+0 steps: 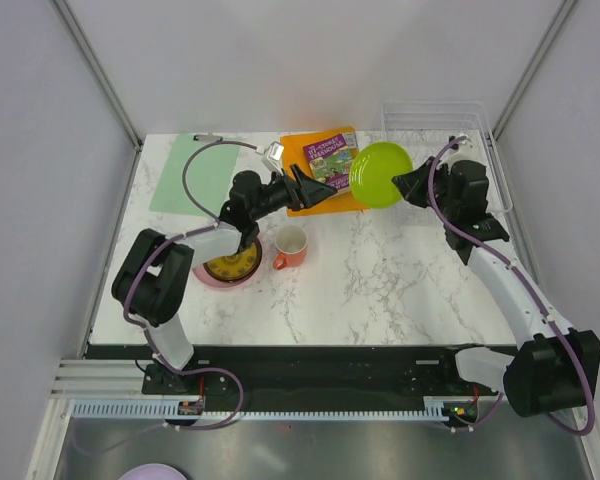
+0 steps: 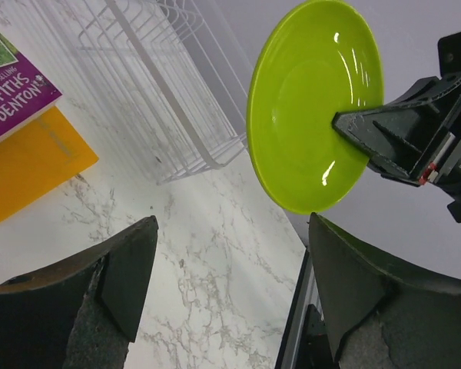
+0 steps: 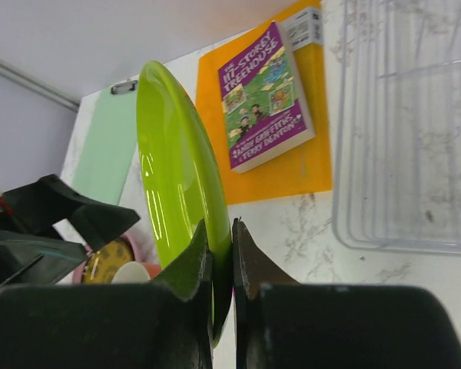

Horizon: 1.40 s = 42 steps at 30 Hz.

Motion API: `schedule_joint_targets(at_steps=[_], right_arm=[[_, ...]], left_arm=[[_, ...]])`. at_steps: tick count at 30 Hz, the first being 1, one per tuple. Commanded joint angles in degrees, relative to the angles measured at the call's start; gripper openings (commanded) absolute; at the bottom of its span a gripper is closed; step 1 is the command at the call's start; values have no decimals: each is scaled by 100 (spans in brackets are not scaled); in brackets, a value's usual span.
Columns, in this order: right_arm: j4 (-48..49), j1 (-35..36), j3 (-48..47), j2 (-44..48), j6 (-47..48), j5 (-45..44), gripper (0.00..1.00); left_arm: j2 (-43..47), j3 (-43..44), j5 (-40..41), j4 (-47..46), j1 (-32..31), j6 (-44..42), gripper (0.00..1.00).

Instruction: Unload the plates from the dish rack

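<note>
While my right gripper pinches the green plate by its rim, my left gripper gapes empty. The rack shows none; stacked plates at left suggest this is last.

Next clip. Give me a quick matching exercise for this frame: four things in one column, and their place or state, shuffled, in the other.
Things
1. lime green plate
2. orange-and-white mug
3. book
4. left end effector

Place or state
A. lies on the orange mat
B. open, holding nothing
C. held on edge above the table by the right end effector
D. stands on the table beside the stacked plates

Pairs: 1-C, 2-D, 3-A, 4-B
</note>
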State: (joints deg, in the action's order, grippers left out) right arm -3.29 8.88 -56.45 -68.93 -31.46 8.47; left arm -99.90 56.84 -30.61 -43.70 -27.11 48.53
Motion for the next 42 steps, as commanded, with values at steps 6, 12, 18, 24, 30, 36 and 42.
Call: schedule_joint_targets(at_steps=[6,12,18,24,30,36,42], right_arm=[[1321,8,617,230,-1142,1376,9],[1524,78,863,274,-1301,1727,10],[1753,87,1065,336,-1529,2123,11],[1534,87,1136,468,-1416,2036,30],[708,87,1022,634,-827,1404,70],[382,78,1215,854,-528,938,74],[390,78,1426,784,-493,920,74]], left_arm=[[-320,2,99,-1149,-321,613,84],[-495,196,152,-1141,-479,640,80],[-522,337,204,-939,-549,561,46],[-216,433,284,61,-567,157,2],[724,47,1214,1632,-541,-695,2],[2025,-67,2400,3295,-348,-1478,2],[3317,-568,3307,4607,495,-1663,3]])
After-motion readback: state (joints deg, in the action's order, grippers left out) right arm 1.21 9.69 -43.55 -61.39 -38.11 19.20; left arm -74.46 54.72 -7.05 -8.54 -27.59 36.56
